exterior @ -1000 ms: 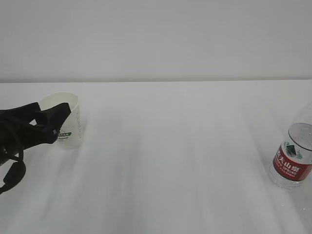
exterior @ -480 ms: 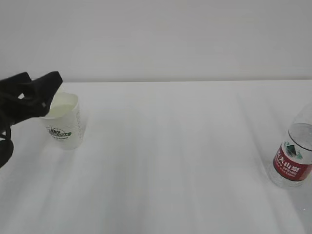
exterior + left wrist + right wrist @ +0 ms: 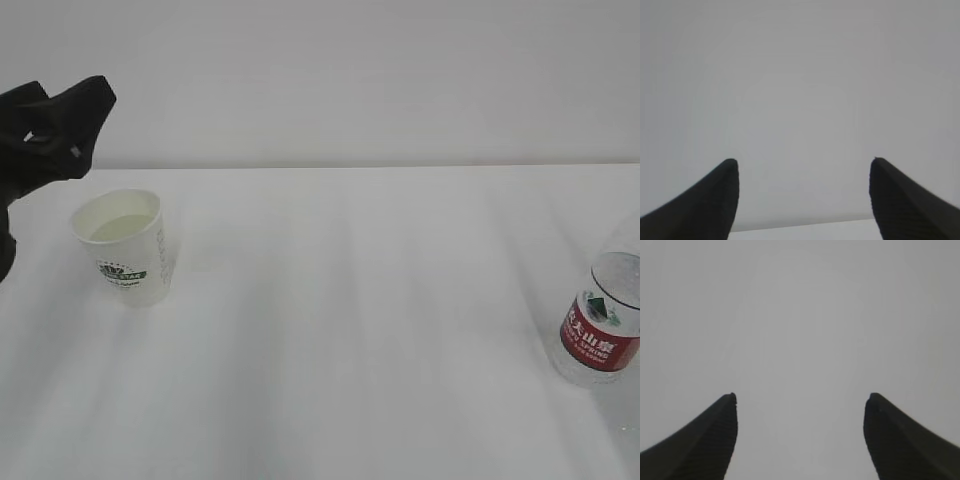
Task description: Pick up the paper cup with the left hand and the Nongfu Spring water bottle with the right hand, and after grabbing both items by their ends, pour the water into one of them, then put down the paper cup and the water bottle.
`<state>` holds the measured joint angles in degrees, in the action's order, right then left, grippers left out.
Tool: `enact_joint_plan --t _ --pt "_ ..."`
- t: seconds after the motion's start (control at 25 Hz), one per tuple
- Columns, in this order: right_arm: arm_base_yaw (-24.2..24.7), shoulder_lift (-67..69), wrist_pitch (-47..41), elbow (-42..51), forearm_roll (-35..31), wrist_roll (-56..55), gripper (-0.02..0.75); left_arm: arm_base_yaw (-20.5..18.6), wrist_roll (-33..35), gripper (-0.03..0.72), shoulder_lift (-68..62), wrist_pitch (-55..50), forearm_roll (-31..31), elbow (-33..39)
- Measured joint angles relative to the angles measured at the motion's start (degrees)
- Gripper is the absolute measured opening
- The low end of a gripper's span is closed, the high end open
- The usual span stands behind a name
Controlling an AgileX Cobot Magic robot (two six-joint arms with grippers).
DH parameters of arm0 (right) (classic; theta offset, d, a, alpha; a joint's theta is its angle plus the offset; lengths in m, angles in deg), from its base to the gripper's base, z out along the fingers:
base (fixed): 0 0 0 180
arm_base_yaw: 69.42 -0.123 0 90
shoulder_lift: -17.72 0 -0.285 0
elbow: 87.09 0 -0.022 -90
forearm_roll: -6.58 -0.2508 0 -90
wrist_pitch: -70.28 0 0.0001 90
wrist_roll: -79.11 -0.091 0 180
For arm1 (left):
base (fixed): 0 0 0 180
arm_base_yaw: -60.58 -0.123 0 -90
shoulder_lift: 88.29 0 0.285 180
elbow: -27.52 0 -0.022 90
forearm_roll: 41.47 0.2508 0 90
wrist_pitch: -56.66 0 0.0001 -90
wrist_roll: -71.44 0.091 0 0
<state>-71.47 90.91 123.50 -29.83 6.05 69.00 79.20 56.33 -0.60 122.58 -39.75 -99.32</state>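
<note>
Paper cup (image 3: pixel 123 246) stands upright on white table (image 3: pixel 360 330), left side, with pale water (image 3: pixel 122 228) inside. Left hand (image 3: pixel 60 115) hangs above cup, apart from it, jaws wide apart, nothing between. Nongfu Spring water bottle (image 3: pixel 603 325) stands at far right edge of table, well apart from cup. Right hand (image 3: pixel 800 400) shows only in wrist view: jaws spread wide, holding nothing, plain grey behind.

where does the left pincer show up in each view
Exterior view: the black left pincer sits at the upper left edge, above and apart from the small white paper cup.
Left wrist view: its two dark fingertips rise from the bottom corners, wide open, nothing between them.
Right wrist view: not in it.
Shared landmark: the plain pale wall behind the white table, also filling the left wrist view.
</note>
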Motion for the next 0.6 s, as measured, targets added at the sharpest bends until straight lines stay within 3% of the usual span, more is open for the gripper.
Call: enact_joint_plan --t 0.36,0.6 --pt "0.0 -5.2 -8.6 -2.7 0.0 0.0 0.593 0.0 0.0 0.59 3.4 0.0 -0.5 0.0" --pt "0.0 -6.9 -13.4 -4.9 0.0 0.0 0.593 0.0 0.0 0.589 5.5 0.0 -4.5 0.0"
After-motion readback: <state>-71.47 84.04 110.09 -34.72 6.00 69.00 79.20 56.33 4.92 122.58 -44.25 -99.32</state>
